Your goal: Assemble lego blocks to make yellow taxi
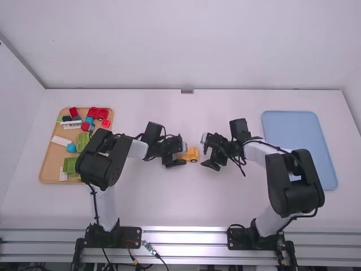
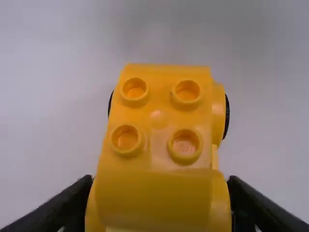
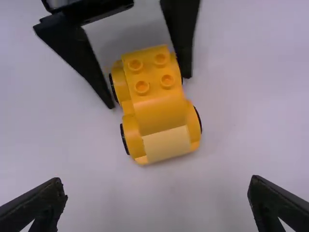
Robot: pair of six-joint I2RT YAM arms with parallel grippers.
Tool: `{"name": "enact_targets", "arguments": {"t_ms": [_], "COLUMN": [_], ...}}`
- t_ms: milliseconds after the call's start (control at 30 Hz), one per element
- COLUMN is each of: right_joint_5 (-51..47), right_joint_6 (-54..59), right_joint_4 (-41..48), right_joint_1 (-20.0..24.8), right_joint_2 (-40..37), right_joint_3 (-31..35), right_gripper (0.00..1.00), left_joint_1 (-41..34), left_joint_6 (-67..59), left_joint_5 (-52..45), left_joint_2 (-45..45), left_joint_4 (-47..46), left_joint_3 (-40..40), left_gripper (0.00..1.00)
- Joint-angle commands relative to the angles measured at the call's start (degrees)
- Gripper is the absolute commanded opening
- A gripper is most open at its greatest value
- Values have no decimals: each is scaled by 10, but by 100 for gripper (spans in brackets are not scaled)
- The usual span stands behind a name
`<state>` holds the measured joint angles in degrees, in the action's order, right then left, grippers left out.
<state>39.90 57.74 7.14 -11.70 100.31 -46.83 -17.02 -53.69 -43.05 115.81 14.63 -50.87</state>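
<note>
The yellow taxi body (image 3: 159,113) sits upright on the tabletop (image 1: 186,209), its bare studs facing up, presumably to take another block. The left gripper (image 2: 160,186) is opening its fingers at the sides, letting go of it; the right gripper (image 3: 157,191) holds its fingers spread, well apart from it (perhaps ready to help). Farther left, a tray (image 1: 49,164) keeps assorted blocks (image 1: 97,113) together, probably as supply.

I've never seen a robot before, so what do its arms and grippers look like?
The left arm and right arm match: smooth white links, bulky rounded black joints and thin dark cables running along them. The left gripper and right gripper are black; the right one's two fingers narrow towards their tips.
</note>
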Motion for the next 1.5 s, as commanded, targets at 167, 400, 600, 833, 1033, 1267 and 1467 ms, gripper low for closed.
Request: {"name": "enact_targets", "arguments": {"t_ms": [167, 400, 600, 833, 1033, 1267, 1467], "right_joint_5": [40, 70, 109, 169, 175, 114, 128], "right_joint_6": [6, 26, 26, 115, 105, -29, -17], "right_joint_4": [-74, -85, -82, -33, -58, -170, -148], "right_joint_1": [1, 1, 1, 1, -11, -58, -66], "right_joint_2": [-14, 5, 86, 151, 166, 220, 229], "right_joint_3": [35, 23, -33, -85, -89, -100, -119], "right_gripper": [99, 99, 99, 99, 99, 99, 99], "left_joint_1": [-2, 16, 33, 65, 107, 133, 129], "left_joint_6": [12, 8, -10, 14, 37, 38, 43], "left_joint_5": [6, 19, 40, 40, -14, -46, -24], "left_joint_2": [2, -53, -109, -149, -160, -160, -160], "left_joint_4": [-13, -122, -223, -208, -182, -182, -183], "left_joint_3": [-10, -41, -54, -32, -16, -16, -16], "left_gripper": [99, 99, 99, 99, 99, 99, 99]}}
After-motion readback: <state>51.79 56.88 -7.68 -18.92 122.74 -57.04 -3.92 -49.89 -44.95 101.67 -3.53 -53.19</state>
